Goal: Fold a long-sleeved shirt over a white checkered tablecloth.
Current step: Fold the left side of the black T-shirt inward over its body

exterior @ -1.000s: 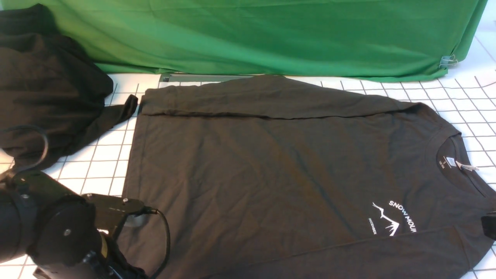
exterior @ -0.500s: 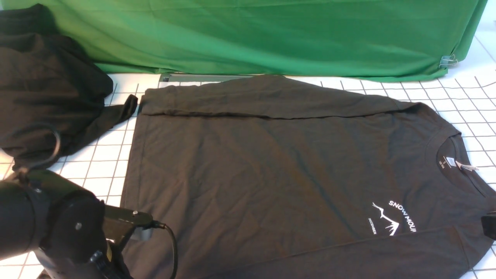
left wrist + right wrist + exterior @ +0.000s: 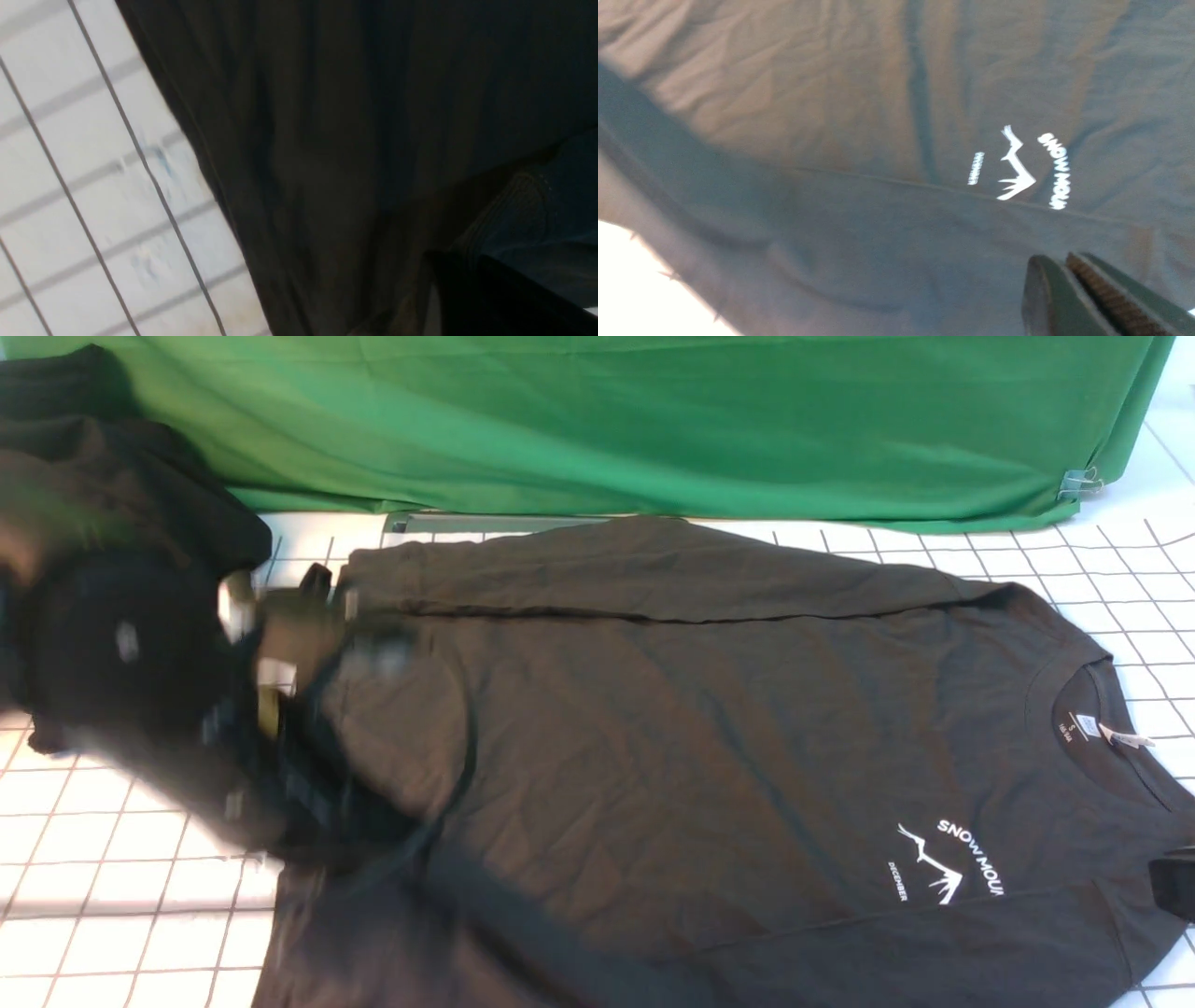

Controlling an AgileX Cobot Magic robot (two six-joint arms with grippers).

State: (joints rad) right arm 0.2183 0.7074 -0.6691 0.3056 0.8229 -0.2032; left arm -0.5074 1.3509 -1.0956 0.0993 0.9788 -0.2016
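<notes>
The long-sleeved shirt [image 3: 672, 737] lies spread on the white checkered tablecloth [image 3: 121, 915], with its collar to the right, white logo [image 3: 948, 868] and neck label [image 3: 1125, 739] showing. My left gripper [image 3: 308, 803] is a motion blur over the shirt's left hem. A dark band of sleeve trails from it toward the near edge. In the left wrist view its dark fingers [image 3: 462, 261] are shut on a ribbed cuff [image 3: 514, 196] of the shirt. My right gripper [image 3: 1176, 887] sits at the right edge, its fingers [image 3: 1057, 263] shut high above the sleeve, below the logo [image 3: 1017, 168].
A bright green cloth [image 3: 653, 420] hangs along the back, held by a metal clip [image 3: 1078, 481]. A deeper black garment [image 3: 103, 476] is heaped at the far left, partly behind my left arm. A grey strip [image 3: 485, 523] lies under the green cloth's edge.
My left arm has swung fast from the near-left corner up and away toward the far left, pulling the near sleeve with it. The right arm has not moved.
</notes>
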